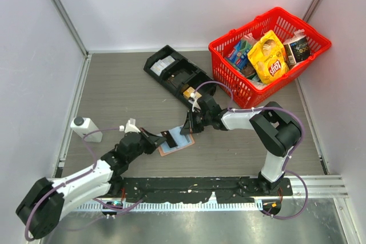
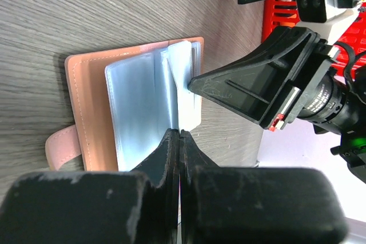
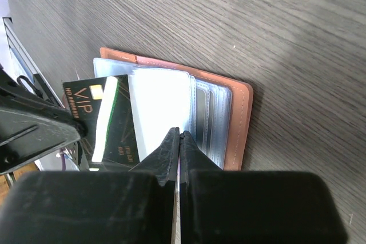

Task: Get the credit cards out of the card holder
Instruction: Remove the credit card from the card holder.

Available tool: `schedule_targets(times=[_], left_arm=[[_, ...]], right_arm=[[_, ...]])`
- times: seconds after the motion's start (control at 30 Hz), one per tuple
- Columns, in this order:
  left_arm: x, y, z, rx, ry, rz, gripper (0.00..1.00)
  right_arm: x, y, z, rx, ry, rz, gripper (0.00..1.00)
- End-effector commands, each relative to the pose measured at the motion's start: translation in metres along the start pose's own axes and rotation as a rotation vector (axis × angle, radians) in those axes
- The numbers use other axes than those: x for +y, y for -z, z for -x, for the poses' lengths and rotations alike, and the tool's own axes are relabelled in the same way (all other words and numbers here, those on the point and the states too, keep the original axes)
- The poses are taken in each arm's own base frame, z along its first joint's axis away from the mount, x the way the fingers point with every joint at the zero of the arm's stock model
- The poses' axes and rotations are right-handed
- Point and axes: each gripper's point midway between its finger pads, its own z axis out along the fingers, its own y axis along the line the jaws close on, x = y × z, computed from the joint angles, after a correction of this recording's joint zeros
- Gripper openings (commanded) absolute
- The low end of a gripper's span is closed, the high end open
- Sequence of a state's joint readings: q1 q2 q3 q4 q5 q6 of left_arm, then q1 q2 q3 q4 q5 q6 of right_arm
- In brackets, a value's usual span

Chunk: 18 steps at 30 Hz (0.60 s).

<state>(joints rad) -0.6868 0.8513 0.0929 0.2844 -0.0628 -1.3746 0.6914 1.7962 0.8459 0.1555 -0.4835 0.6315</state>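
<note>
Two arms meet over the card holder [image 1: 178, 144], which lies open on the tabletop [image 1: 114, 95]; the left arm [image 1: 86, 178] comes at it from the near left, the right arm [image 1: 240, 119] from its far right. Beyond the holder, a red basket [image 1: 229, 34] carries a yellow bag [image 1: 270, 55] whose red logo seems to read Lay's, upside down

From the left wrist, the left jaws are pressed together at the holder's edge, apparently nipping something thin seen edge-on; the right jaws' tip touches a raised pale leaf

From the right wrist, the right jaws are pressed together over the holder's leaves; whether a leaf sits between them I cannot tell. A black card [image 3: 97, 115] marked VIP in gold juts from the holder's left side, the left jaws on its corner. The pull probably wants to run flat along the sleeve while the right jaws pin the holder, so it does not drag
</note>
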Motion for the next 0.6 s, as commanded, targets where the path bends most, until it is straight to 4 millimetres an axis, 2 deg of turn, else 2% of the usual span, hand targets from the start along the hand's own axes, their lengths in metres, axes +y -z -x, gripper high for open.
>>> schedule_targets(times=[0.0, 0.17, 0.3, 0.33, 0.4, 0.43, 0.47, 0.57], left_arm=[[-0.001, 0.012, 0.013, -0.062, -0.04, 0.021, 0.0], [-0.001, 0.027, 0.021, -0.103, -0.054, 0.008, 0.0], [-0.017, 0.036, 0.034, -0.173, -0.036, -0.069, 0.0], [-0.024, 0.038, 0.039, -0.197, -0.027, -0.096, 0.0], [-0.036, 0.04, 0.047, -0.234, -0.022, -0.139, 0.0], [-0.049, 0.041, 0.053, -0.259, -0.02, -0.181, 0.0], [-0.053, 0.039, 0.055, -0.266, -0.033, -0.182, 0.0], [-0.079, 0.032, 0.059, -0.266, -0.081, -0.207, 0.0]], right_arm=[[-0.048, -0.001, -0.027, 0.083, -0.038, -0.188, 0.01], [-0.03, 0.01, -0.009, 0.047, -0.011, -0.182, 0.03], [-0.009, 0.026, 0.016, -0.023, 0.025, -0.178, 0.11], [0.003, 0.035, 0.026, -0.057, 0.046, -0.162, 0.16], [0.019, 0.053, 0.045, -0.139, 0.074, -0.156, 0.21], [0.024, 0.061, 0.052, -0.177, 0.087, -0.163, 0.24], [0.036, 0.075, 0.061, -0.229, 0.107, -0.146, 0.26], [0.047, 0.103, 0.076, -0.342, 0.136, -0.159, 0.39]])
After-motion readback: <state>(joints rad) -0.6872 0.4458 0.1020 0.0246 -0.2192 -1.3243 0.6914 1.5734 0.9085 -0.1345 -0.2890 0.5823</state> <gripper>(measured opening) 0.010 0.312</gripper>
